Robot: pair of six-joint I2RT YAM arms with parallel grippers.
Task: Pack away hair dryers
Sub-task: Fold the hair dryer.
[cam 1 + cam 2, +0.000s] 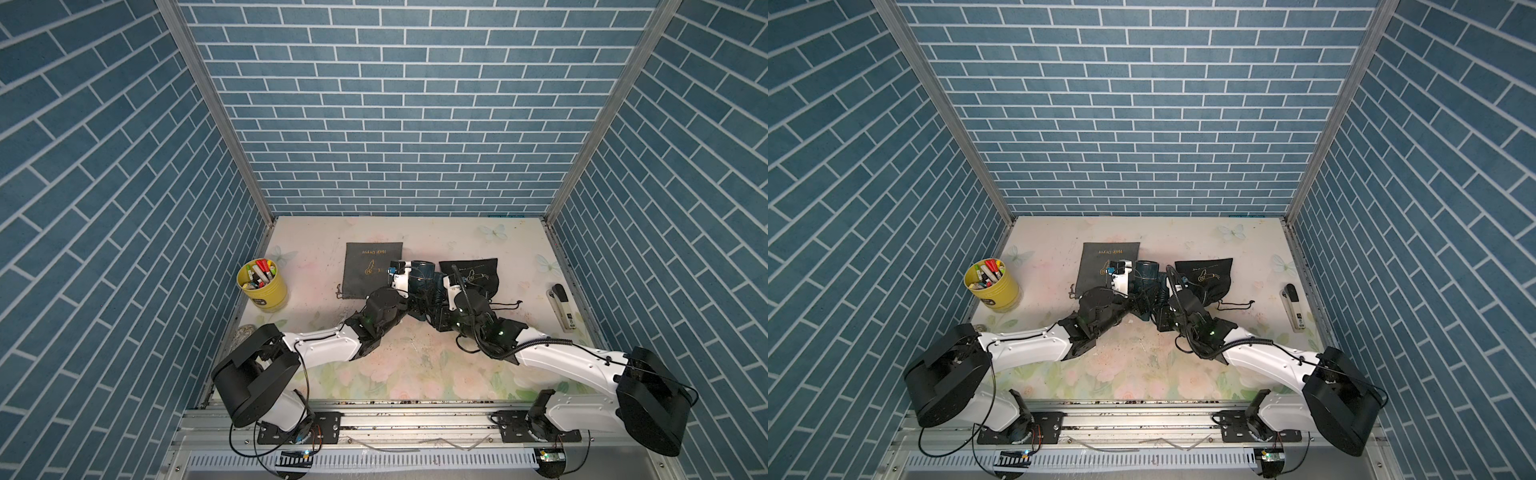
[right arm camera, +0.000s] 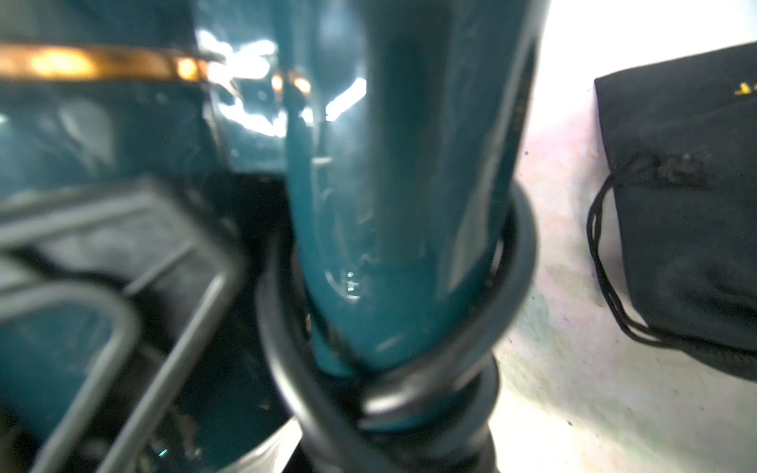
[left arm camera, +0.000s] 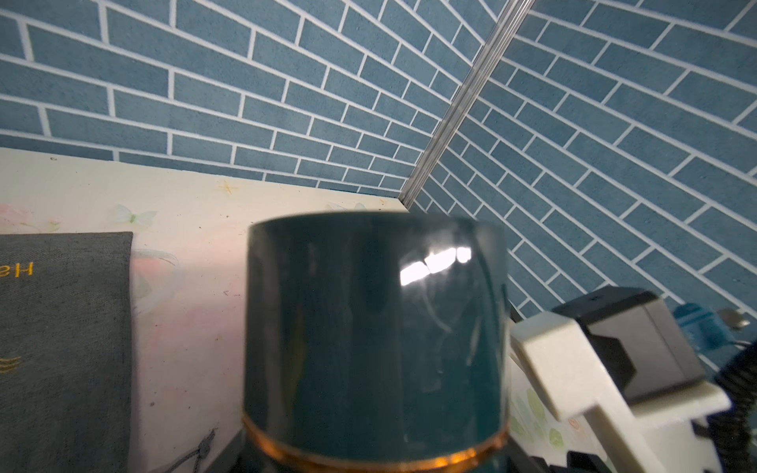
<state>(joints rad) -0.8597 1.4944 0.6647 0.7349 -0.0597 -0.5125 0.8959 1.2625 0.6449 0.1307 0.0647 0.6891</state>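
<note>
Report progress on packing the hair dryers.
Done: nothing confirmed; the black pouch looks bulged, contents hidden. In hand: the teal hair dryer, clamped by the left gripper, right gripper at its handle. Left: bagging it; the grey pouch lies flat.

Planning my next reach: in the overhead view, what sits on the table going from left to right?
From the left: yellow cup of markers → grey pouch → black pouch → white and black tool near the right edge.
</note>
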